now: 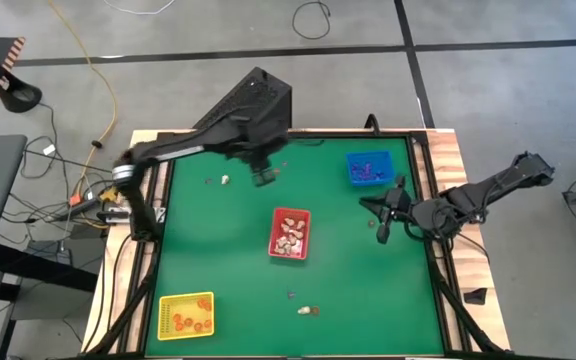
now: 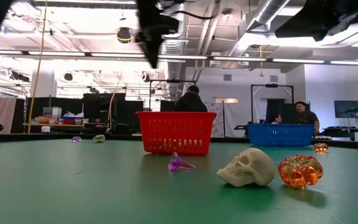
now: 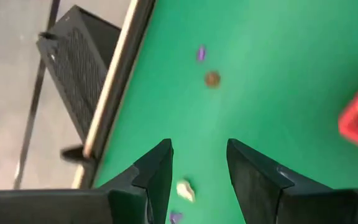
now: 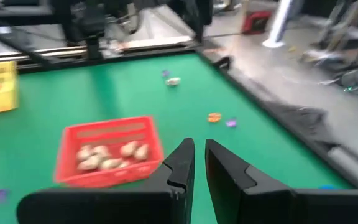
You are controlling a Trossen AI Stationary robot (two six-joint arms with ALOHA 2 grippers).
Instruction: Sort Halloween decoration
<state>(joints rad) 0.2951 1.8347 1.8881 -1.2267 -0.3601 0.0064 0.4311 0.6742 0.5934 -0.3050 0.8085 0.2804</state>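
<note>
Matt green table felt [image 2: 73, 186], glossy translucent orange pumpkin [image 2: 299, 171]

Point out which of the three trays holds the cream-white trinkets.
The red tray in the table's middle; the blue tray holds purple pieces, the yellow tray orange ones.

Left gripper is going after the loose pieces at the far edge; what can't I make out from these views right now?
- Loose pieces beside the left gripper: too small in the high view to tell shape; blurred in its wrist view.
- Left gripper in the low view: a dark blur against the ceiling.
- Blue tray contents: hidden behind its wall in the low view.
- Right gripper: nearly shut, nothing seen between its fingers.
</note>
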